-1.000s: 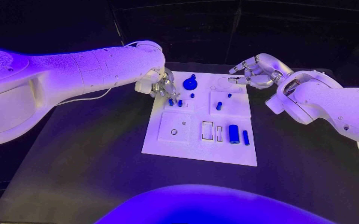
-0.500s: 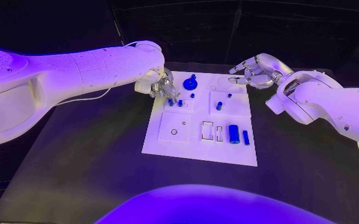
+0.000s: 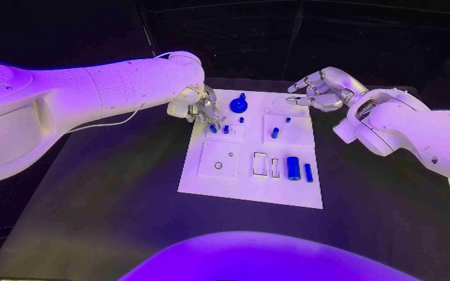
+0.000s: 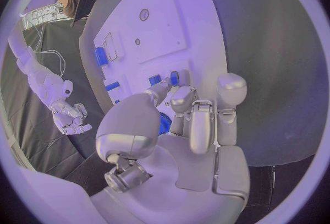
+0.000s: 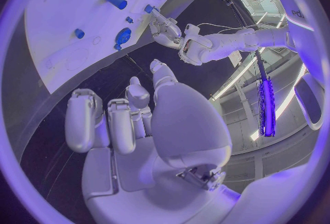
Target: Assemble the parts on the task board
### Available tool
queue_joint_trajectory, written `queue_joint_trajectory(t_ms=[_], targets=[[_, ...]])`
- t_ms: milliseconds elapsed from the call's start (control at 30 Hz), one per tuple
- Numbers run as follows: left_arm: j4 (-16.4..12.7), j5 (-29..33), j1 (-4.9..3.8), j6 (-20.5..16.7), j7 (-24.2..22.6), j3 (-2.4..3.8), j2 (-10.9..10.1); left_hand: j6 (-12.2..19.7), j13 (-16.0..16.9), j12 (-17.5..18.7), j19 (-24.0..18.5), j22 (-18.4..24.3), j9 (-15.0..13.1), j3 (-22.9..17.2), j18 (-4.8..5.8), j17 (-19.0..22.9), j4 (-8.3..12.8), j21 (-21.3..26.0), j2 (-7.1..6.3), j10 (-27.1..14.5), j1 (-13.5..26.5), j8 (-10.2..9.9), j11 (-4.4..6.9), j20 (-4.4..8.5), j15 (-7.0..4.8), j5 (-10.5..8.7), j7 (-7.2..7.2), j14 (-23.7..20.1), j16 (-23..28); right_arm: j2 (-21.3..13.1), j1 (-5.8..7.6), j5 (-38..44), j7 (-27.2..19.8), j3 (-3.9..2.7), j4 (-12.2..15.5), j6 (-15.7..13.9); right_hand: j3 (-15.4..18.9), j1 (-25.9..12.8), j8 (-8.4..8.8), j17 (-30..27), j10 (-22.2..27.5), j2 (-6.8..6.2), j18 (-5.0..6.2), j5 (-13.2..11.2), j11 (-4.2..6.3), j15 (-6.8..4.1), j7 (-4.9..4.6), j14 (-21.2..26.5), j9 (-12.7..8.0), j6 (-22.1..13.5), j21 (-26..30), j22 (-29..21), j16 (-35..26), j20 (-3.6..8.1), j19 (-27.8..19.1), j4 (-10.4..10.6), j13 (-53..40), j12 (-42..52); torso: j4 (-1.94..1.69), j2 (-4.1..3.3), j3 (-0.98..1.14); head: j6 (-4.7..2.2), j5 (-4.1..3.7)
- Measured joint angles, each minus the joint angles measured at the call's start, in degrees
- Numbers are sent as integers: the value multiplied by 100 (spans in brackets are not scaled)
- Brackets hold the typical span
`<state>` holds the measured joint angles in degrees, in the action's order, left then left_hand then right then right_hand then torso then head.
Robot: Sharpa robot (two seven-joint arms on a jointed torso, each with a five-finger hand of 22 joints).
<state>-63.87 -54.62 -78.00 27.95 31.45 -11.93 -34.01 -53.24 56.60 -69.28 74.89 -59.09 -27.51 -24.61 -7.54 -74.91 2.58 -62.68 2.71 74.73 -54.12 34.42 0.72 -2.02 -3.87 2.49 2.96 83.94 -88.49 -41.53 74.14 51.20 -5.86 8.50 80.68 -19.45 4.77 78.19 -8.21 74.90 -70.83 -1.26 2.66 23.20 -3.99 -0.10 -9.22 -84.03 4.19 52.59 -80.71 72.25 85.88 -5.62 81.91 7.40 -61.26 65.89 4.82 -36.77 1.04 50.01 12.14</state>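
Board of white plastic [image 3: 239, 187] lies mid-table; nearest, a blue cylinder [image 3: 292, 168] lies loose beside a slim blue bar [image 3: 309, 172]. Farther, the left hand [image 3: 197, 108] reaches two small blue pegs [image 3: 218, 128]; whether it grips one I cannot tell. A tilted peg might jam. Right hand [image 3: 317, 90] hovers released. No legible writing.

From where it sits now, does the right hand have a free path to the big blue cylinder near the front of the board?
Probably yes. The right hand hovers off the task board's far right corner holding nothing, the large blue cylinder lies uncovered, and the left hand works the far left side.
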Motion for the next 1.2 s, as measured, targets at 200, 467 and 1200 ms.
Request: queue_joint_trajectory(t_ms=[200, 467, 1200], targets=[[-17, -12, 0, -2, 0, 0, 4, 0, 0, 0, 0, 0, 4, 22, 0, 0, 12, 0, 0, 0, 0, 0, 0, 0, -21, 0, 0, 21, 0, 5, 0, 0, 0, 0, -2, 0, 0, 0, 0, 0, 0, 0, 0, 0, 0, 0, 0, 0, 0, 0, 0, 0, 0, 0, 0, 0, 0, 0, 0, 0, 2, 0, 8], [-27, -20, -1, -2, 0, 0, 12, 0, 0, 0, 0, -8, 10, 146, 0, 0, 4, 0, -30, 0, -30, -23, 0, 0, -22, 0, 0, 21, 0, 6, 0, 0, 0, 0, -3, 0, 0, 0, 0, 0, 0, 0, 0, -1, 0, 0, 0, 0, 0, 0, 0, 0, 0, 0, 0, 0, 0, 0, 2, 2, 4, 0, 4], [34, -29, -1, -6, 0, 0, 47, -41, 1, 0, 0, -10, 30, 557, 0, 0, -154, 0, -115, 0, 57, -53, 0, 0, -21, 0, 0, 21, 0, 4, 0, 0, 0, 0, 1, -1, 0, 0, 0, 3, 0, 0, 0, -1, 0, 0, 0, 0, 0, 0, 0, 0, 0, 0, 0, 0, 0, 0, 5, 3, 4, 0, -12]])
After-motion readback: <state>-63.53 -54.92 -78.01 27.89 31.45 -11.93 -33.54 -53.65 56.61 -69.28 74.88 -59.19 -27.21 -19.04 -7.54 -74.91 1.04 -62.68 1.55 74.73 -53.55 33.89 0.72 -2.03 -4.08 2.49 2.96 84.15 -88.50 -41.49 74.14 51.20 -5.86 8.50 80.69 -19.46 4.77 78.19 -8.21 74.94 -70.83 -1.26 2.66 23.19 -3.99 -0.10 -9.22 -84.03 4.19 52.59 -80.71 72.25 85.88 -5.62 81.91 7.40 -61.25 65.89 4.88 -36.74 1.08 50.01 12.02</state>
